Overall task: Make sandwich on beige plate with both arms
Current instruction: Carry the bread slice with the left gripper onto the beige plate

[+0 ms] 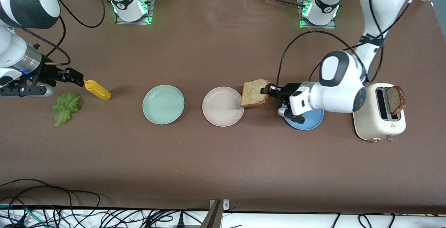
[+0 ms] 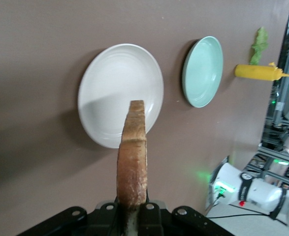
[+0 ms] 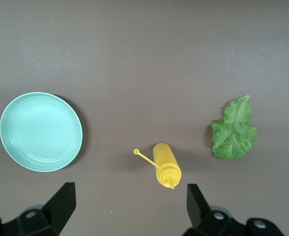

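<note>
Step in hand: the left hand, at the centre right of the front view, is clamped on the edge of a square tan-brown bread slice and holds it on edge over the rim of the round pale beige plate.
Plate: it sits bare on the brown desk, mid frame, beside the mint-green plate.
How to do it well: I judge the slice should go over the plate's middle, lie flat, go low, then be released.
Right hand: at the left edge, fingers wide apart and empty; it waits over the yellow squeeze bottle near the green lettuce leaf.
Other slice: a darker one stands in the cream toaster, at the right.
</note>
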You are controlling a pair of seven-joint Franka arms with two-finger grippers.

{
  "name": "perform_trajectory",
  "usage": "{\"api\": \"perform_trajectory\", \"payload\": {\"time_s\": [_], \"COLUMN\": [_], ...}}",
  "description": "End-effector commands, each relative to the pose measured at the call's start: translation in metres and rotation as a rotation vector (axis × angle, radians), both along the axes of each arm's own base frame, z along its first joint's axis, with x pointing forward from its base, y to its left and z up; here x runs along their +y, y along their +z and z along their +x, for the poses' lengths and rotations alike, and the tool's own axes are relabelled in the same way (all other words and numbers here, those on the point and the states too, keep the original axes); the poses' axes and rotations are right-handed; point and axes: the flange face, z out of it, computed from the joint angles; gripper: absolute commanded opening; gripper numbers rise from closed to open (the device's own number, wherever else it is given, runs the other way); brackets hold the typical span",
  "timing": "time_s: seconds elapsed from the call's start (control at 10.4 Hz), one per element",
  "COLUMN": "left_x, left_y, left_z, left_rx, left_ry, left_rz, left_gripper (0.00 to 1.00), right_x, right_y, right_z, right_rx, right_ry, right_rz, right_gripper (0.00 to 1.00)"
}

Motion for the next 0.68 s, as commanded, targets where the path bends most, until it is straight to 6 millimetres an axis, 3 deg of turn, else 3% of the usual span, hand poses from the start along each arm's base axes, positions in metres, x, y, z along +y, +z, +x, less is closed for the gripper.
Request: {"api": "perform_trajectory", "payload": {"time_s": [0.0,0.39,0.58], "left_x": [-0.032,-0.079,-0.077], "left_y": [-0.011,-0.066,-0.089], "left_z": [0.004,-0.009,-0.004], "left_rx": [0.043,0.055,0.032], "left_ry": [0.03,0.058,0.074], "left_rz": [-0.1,-0.153,-0.148], "left_gripper": [0.0,0.0,0.0], "right_x": [0.0,0.0,0.0], "right_y": [0.005,0.005,0.005], "right_z": [0.0,0.0,0.0], "right_rx": [0.005,0.005,0.005], "right_ry": [-0.01,-0.01,-0.01], "right_rz": [0.011,0.011,0.011], "right_gripper": [1.0,1.0,1.0]}}
